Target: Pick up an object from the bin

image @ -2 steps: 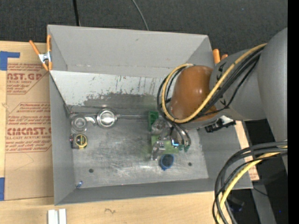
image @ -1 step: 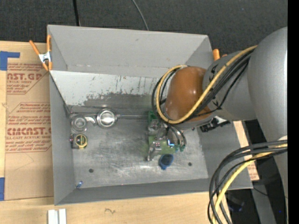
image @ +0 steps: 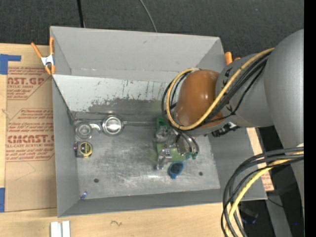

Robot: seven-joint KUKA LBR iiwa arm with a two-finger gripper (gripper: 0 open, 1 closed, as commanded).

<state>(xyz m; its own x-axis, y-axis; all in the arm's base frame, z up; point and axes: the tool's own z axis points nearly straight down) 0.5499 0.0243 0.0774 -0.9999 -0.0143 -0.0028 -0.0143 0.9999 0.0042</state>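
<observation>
Fingers (image: 167, 161) down at bin (image: 123, 154) floor, spread or closed cannot tell, small blue rounded thing (image: 175, 170) just beside their tips

Blue thing (image: 175, 170) half beneath end effector (image: 170, 155)

Dark speckled carpet (image: 197, 9) behind, black cable (image: 78, 4) trailing across it; pale wooden tabletop (image: 148, 221) below.

One camera looks steeply down into the grey metal bin (image: 133, 48) from close range, the arm (image: 289, 83) entering from the bin's right.
</observation>
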